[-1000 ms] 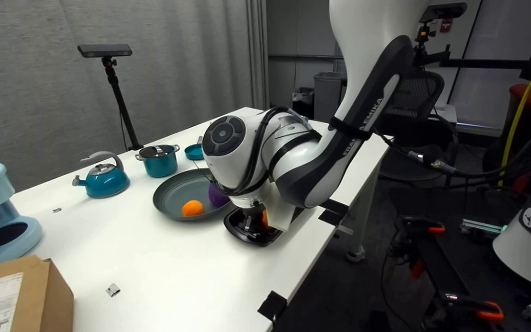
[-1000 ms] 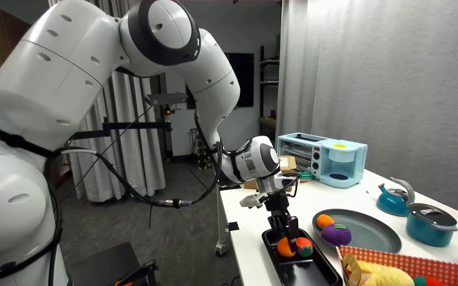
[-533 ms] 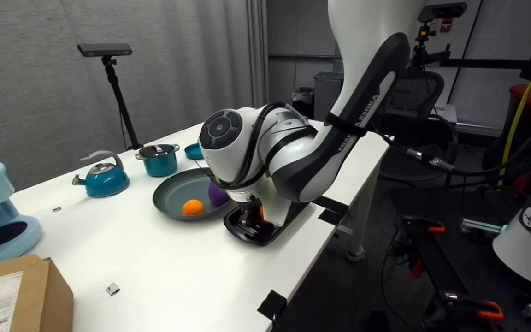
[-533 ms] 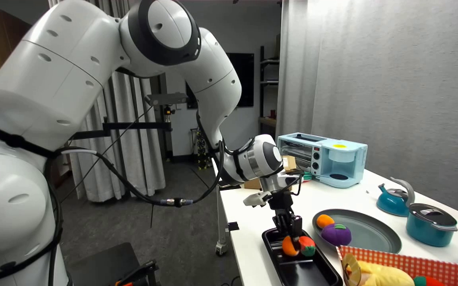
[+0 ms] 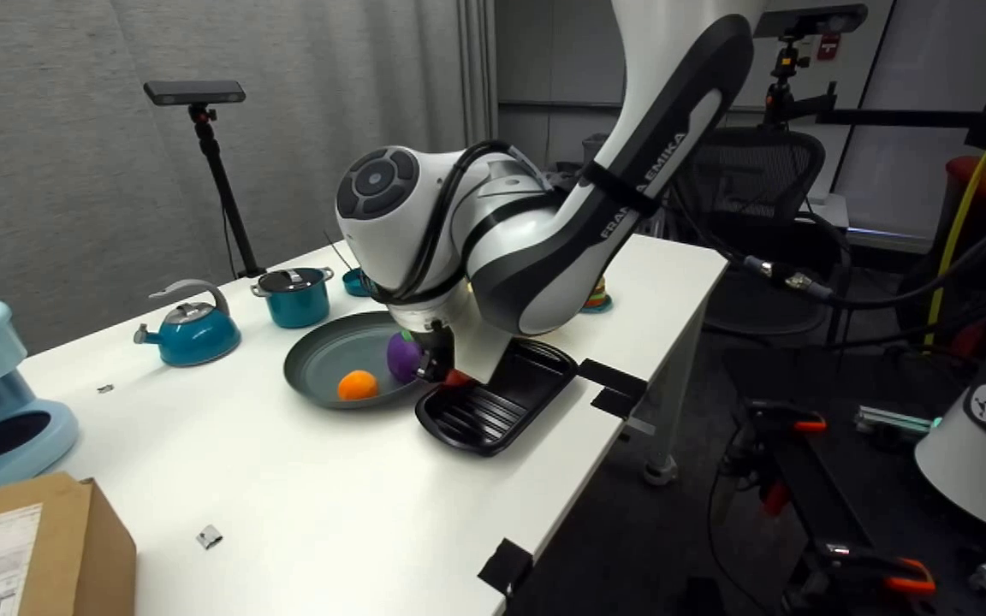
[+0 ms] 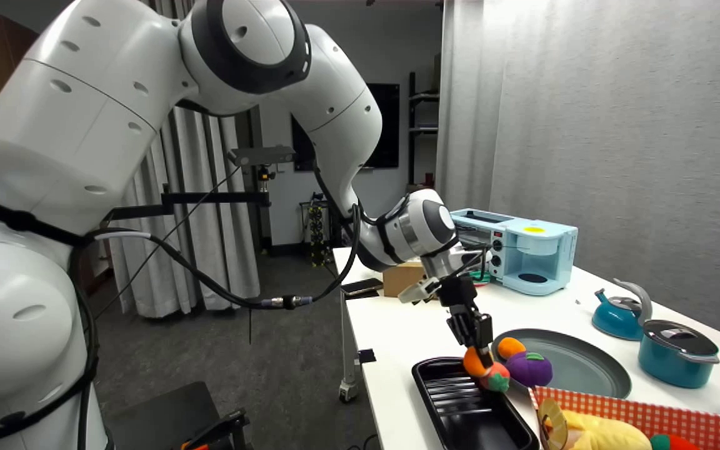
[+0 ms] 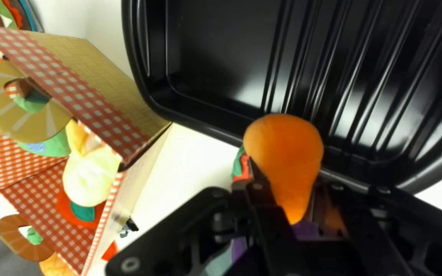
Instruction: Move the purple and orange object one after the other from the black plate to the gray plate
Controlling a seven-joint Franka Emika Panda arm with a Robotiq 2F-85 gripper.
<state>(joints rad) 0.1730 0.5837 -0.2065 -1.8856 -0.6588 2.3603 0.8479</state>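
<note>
Over one long rim of a shallow black rectangular tray with rounded corners point(image 6: 469, 422): black two-finger gripper point(image 7: 288, 191), fingers clamped tight about a soft, rounded orange toy fruit point(image 7: 284, 149), its bulk bulging past the tips. Whether it clears the tray or touches, cannot tell. Against one finger's far side, a red toy fruit with green leaves point(image 6: 496, 377); separate or part of the same toy, unclear. Just beside the tray, a round dark gray-blue dinner plate with low rim point(image 6: 579, 369). On its tray-ward part, near each other: dark-purple plush fruit with green leaf point(image 6: 530, 370), small orange ball-like fruit point(image 6: 510, 347). Near the tray too, a red-and-white gingham box of toy food point(image 6: 654, 417). Well apart from the tray, a teal kettle point(image 6: 613, 322).
</note>
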